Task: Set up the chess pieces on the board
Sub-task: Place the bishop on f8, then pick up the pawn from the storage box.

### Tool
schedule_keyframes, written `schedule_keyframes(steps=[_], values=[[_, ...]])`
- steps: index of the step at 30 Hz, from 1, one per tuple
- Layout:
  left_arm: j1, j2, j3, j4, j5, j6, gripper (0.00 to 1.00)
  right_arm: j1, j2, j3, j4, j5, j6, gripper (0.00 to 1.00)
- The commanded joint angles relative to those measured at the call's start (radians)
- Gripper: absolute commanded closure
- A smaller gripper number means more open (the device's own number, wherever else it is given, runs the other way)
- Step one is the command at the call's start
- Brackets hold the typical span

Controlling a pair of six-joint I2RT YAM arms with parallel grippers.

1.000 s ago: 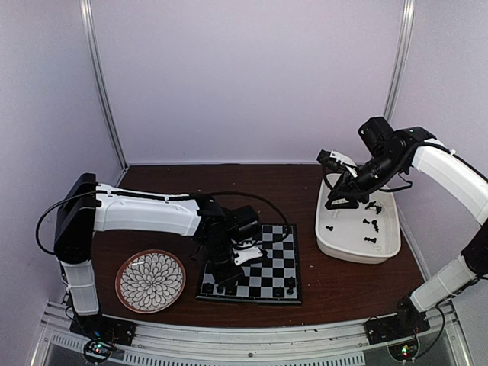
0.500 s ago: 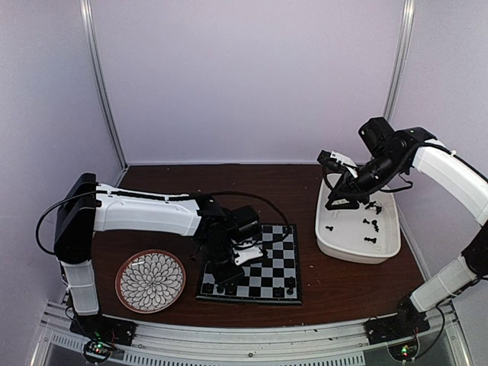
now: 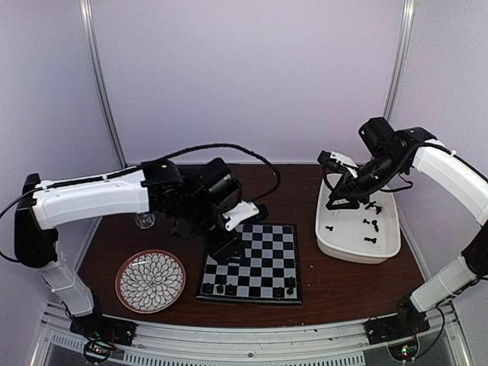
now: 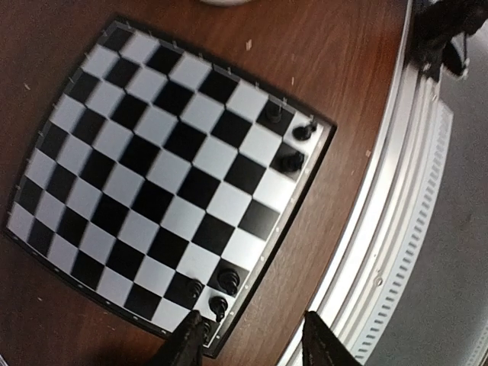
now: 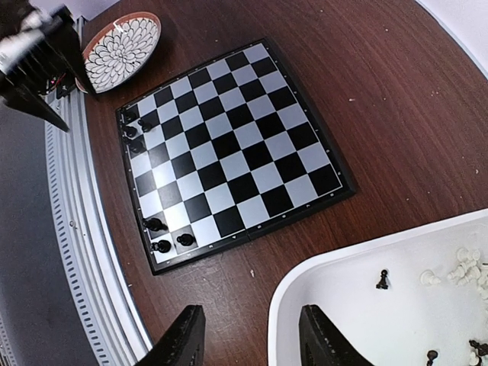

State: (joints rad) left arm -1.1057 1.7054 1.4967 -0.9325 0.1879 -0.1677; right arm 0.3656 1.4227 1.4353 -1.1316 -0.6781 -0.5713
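Lifting off the board (image 3: 263,259) with jaws now apart and empty, the left gripper (image 4: 252,343) looks done adding to the black pieces (image 4: 226,279) near-left; the right gripper (image 5: 248,339) sits jaws apart too.

The whole table (image 3: 335,282) is seen from above and behind by the top camera; the board (image 3: 259,267) is looked down on, closer, by both wrist cameras.

White-shelled left arm (image 3: 91,200) and right arm (image 3: 457,171), black joints, looping black cable (image 3: 221,146), black left claw (image 4: 252,343), right claw (image 5: 252,335)
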Motion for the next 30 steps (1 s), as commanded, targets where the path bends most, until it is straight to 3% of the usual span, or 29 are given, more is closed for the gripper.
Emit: schedule_keyframes(steps=[1,4,9,16,30], values=[[0.039,-0.1,-0.062,0.171,-0.044,-0.049,0.55,-0.01,-0.008,0.003,0.037,0.114,0.032,0.54],[0.045,-0.125,-0.105,0.274,-0.135,-0.091,0.55,-0.039,0.017,0.017,0.069,0.17,0.073,0.55],[0.069,-0.151,-0.173,0.465,-0.151,-0.13,0.52,-0.125,0.124,0.073,0.098,0.26,0.151,0.55],[0.11,-0.124,-0.166,0.487,-0.151,-0.144,0.53,-0.213,0.308,0.174,0.042,0.464,0.176,0.55],[0.158,-0.074,-0.119,0.382,-0.128,-0.148,0.52,-0.278,0.535,0.234,-0.04,0.577,0.237,0.42]])
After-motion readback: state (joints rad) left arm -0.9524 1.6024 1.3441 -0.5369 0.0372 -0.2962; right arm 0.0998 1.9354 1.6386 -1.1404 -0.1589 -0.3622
